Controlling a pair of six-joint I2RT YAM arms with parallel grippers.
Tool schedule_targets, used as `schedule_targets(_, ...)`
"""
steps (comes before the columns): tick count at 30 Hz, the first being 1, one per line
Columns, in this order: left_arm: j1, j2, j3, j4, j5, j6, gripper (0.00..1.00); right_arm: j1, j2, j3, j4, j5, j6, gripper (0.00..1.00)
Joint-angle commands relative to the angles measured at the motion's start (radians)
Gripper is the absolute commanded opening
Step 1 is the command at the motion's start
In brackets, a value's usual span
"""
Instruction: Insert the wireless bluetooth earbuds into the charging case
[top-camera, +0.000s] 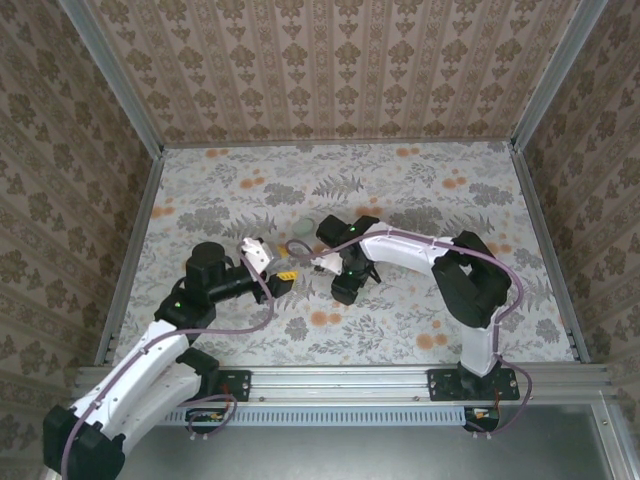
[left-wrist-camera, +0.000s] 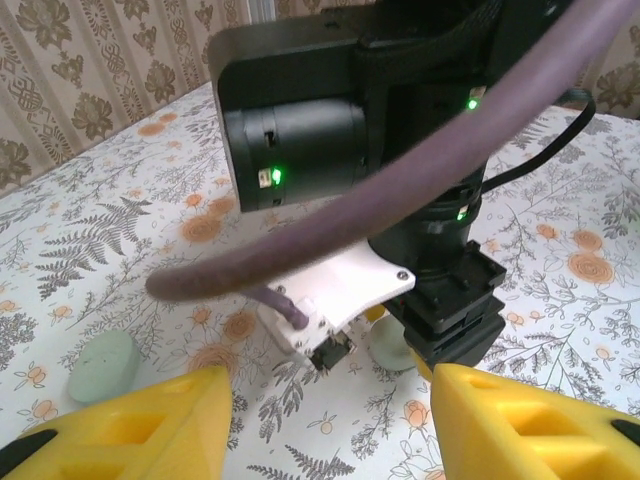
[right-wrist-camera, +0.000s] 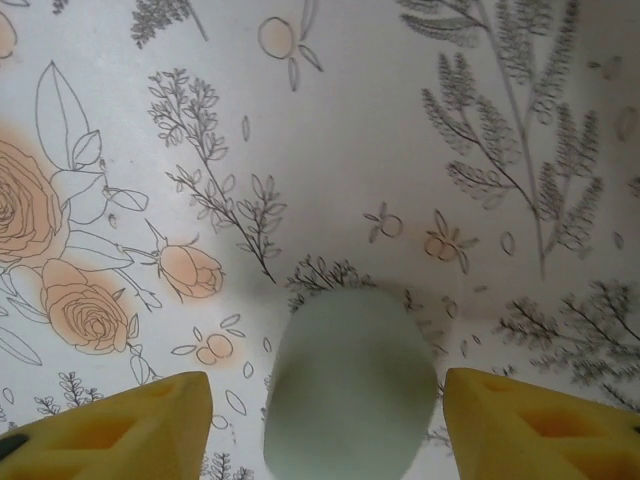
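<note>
I'm looking down on a table (top-camera: 420, 190) covered in white cloth printed with grey ferns and orange roses. Tan damask wallpaper (top-camera: 330, 70) boxes it in on three sides, and an aluminium rail (top-camera: 350, 378) runs along the near edge. There are two arms, the left arm (top-camera: 150, 350) and the right arm (top-camera: 410, 248), both with white shells and black joints. A thick purple cable (left-wrist-camera: 420, 190) sweeps across my left wrist feed.

I count two pale green pods, smooth, matte and rounded like pebbles. I can't tell which is the case and which an earbud. The first pod (left-wrist-camera: 105, 365) lies bare on the cloth off to the left, clear of both grippers. The left gripper (left-wrist-camera: 330, 425) hovers with its yellow wedge-shaped fingers (left-wrist-camera: 140, 430) spread and nothing between them. The second pod (right-wrist-camera: 350, 395) rests on the cloth directly under the right gripper (right-wrist-camera: 325, 420). That gripper's yellow fingers (right-wrist-camera: 540, 420) stand wide on either side of the pod, not touching it.
</note>
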Motion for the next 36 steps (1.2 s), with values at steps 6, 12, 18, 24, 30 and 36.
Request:
schedule_targets(6,-0.005,0.114,0.12,-0.128,0.137,0.203,0.56,-0.095,-0.23,-0.085,0.04,0.018,0.202,0.71)
schedule_targets(12,-0.097,0.383,0.31,-0.327,0.169,0.481,0.6,-0.208,-0.412,-0.265,0.104,-0.039,0.495,0.71)
schedule_targets(18,-0.228,0.706,0.511,-0.439,0.115,0.746,0.63,-0.255,-0.596,-0.472,0.155,-0.014,0.694,0.72)
schedule_targets(24,-0.312,0.99,0.742,-0.596,0.046,0.983,0.64,-0.294,-0.709,-0.584,0.146,-0.023,0.794,0.73)
schedule_targets(30,-0.339,1.188,0.912,-0.719,-0.003,1.099,0.64,-0.328,-0.794,-0.641,0.145,-0.037,0.824,0.73)
schedule_targets(36,-0.352,1.279,0.969,-0.774,-0.03,1.151,0.65,-0.36,-0.841,-0.655,0.117,-0.036,0.81,0.74)
